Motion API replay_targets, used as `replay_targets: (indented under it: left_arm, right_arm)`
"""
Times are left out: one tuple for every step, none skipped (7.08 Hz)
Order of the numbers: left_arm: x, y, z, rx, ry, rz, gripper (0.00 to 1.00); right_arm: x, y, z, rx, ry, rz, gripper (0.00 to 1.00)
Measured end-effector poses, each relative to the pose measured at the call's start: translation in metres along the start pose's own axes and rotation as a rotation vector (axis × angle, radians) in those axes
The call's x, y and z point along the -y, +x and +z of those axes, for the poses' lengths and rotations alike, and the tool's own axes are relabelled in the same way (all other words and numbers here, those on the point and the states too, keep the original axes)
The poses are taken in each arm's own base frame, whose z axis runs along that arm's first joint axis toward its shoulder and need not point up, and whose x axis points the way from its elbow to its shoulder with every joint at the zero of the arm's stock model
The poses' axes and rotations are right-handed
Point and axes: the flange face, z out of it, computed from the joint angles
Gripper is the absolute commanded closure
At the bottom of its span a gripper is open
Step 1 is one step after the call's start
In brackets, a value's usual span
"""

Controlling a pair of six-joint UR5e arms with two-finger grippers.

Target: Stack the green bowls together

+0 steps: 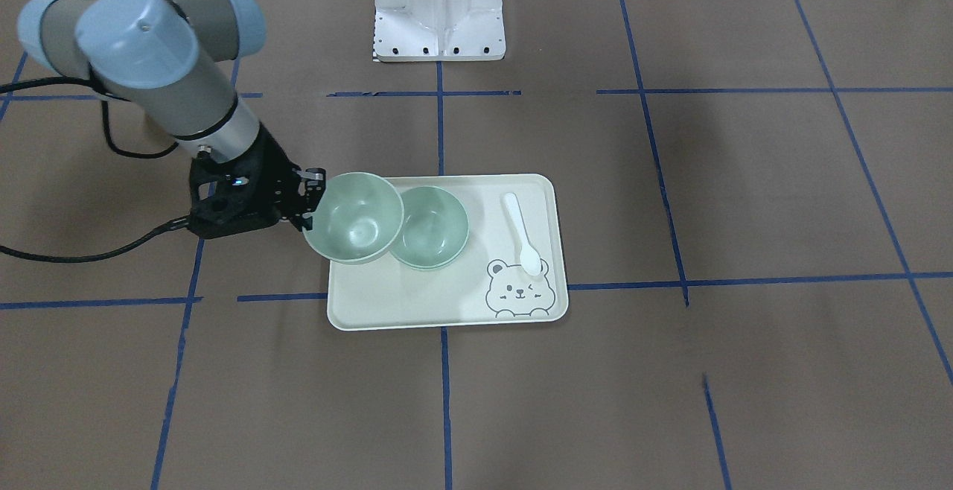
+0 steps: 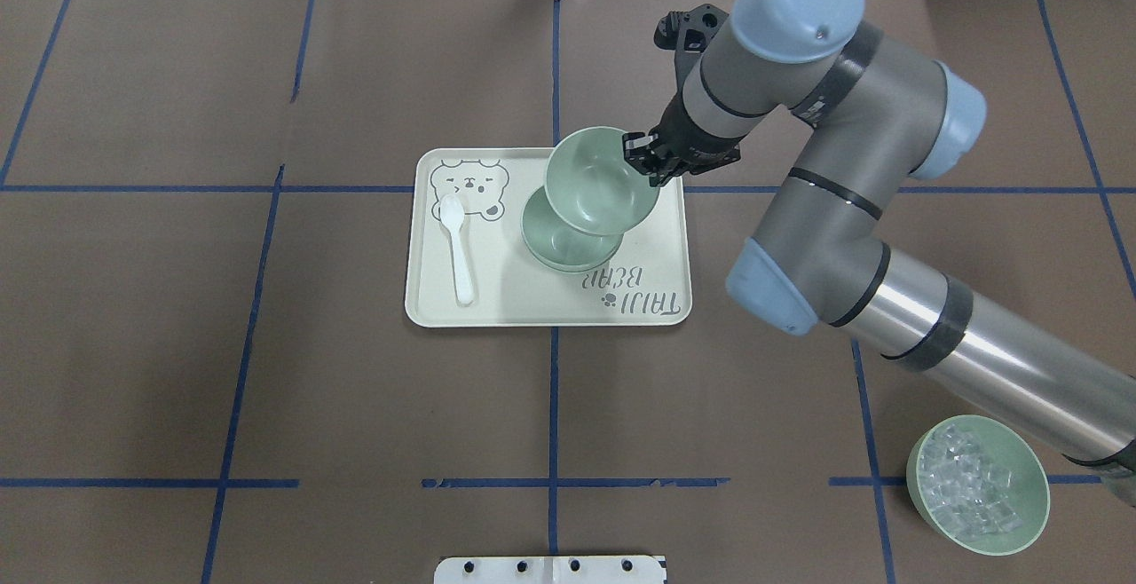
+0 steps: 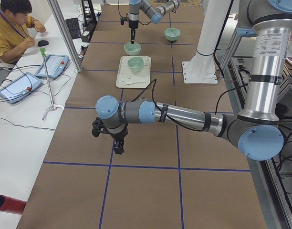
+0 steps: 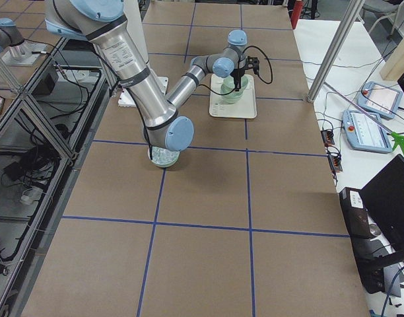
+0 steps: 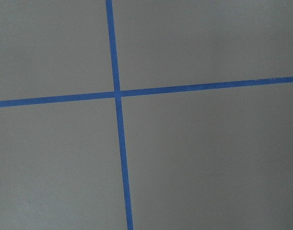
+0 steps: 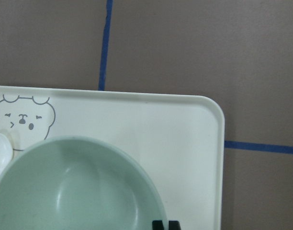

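Note:
My right gripper (image 2: 646, 162) is shut on the rim of a pale green bowl (image 2: 602, 180) and holds it tilted above the cream tray (image 2: 497, 300). It overlaps a second green bowl (image 2: 564, 242) that sits on the tray. That one shows a double rim, as of two nested bowls. In the front view the held bowl (image 1: 356, 216) hangs beside the tray bowl (image 1: 430, 226), with the right gripper (image 1: 316, 196) at its rim. The right wrist view shows the held bowl (image 6: 74, 187) from above. My left gripper (image 3: 118, 145) hangs over bare table far from the tray; I cannot tell its state.
A white spoon (image 2: 458, 247) lies on the tray by the bear print. A green bowl of ice cubes (image 2: 976, 486) stands on the table under my right arm. The white robot base (image 1: 439, 13) stands behind the tray. An operator (image 3: 12, 28) sits at a side desk.

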Motion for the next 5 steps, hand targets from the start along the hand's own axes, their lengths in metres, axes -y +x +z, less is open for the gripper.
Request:
replay_targets:
  left_arm:
    - [0.0,0.0,0.0,0.0,0.001,0.0,0.0]
    - [0.001,0.001,-0.001,-0.001,0.002,0.001,0.0]
    - [0.001,0.001,-0.001,-0.001,0.002,0.002,0.0]
    - [0.001,0.001,-0.001,-0.001,0.003,0.002,0.0]
    - [0.001,0.001,-0.001,-0.001,0.003,0.002,0.0]
  right_arm:
    - [-0.008,-0.02,0.017,-0.02,0.004,0.005,1.0]
    - [-0.014,-0.028,0.031,-0.038,0.003,0.005,1.0]
    - [-0.016,-0.029,0.04,-0.054,0.002,0.007,1.0]
    - [-0.015,-0.028,0.048,-0.069,0.002,0.01,1.0]
    - [-0.014,-0.027,0.054,-0.081,0.0,0.011,0.21]
